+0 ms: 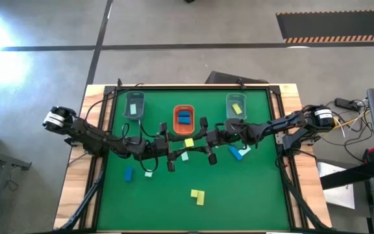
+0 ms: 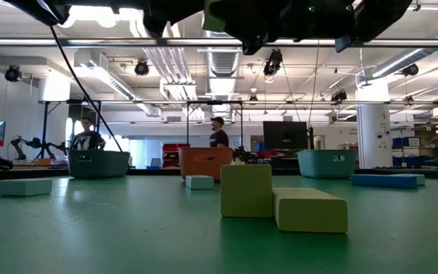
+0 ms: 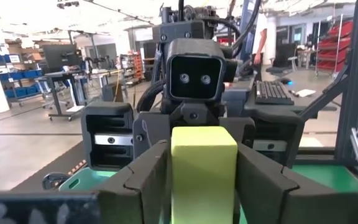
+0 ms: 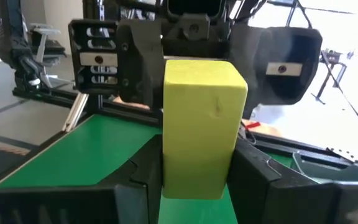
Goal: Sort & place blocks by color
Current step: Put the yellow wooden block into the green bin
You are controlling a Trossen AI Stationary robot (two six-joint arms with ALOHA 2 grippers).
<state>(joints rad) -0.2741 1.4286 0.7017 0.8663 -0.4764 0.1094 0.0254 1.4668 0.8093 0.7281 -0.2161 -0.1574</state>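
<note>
A yellow block (image 1: 188, 143) hangs in the air over the middle of the table, between my two grippers, which meet there tip to tip. My left gripper (image 3: 204, 180) comes from the left and my right gripper (image 4: 201, 186) from the right; the right one is shut on the block, the left one is opening. On the green mat lie two yellow blocks (image 1: 197, 195) side by side, a blue block (image 1: 129, 173), mint blocks (image 1: 149, 173) (image 1: 184, 156), and a blue and a mint block (image 1: 239, 153) together. My left gripper is opening its two fingers around the yellow block's near end (image 3: 204, 186). They come level from the table's left. The block is lifted clear of the table. My right gripper pinches the block's opposite end (image 4: 197, 180) between its two fingers (image 4: 260, 177), coming level from the table's right. The block stands high between them, clear of the mat.
Three trays stand along the far side. The grey one on the left (image 1: 134, 97) holds a mint block, the orange one in the middle (image 1: 184, 108) two blue blocks, and the grey one on the right (image 1: 236, 97) a yellow block. People stand in the room beyond.
</note>
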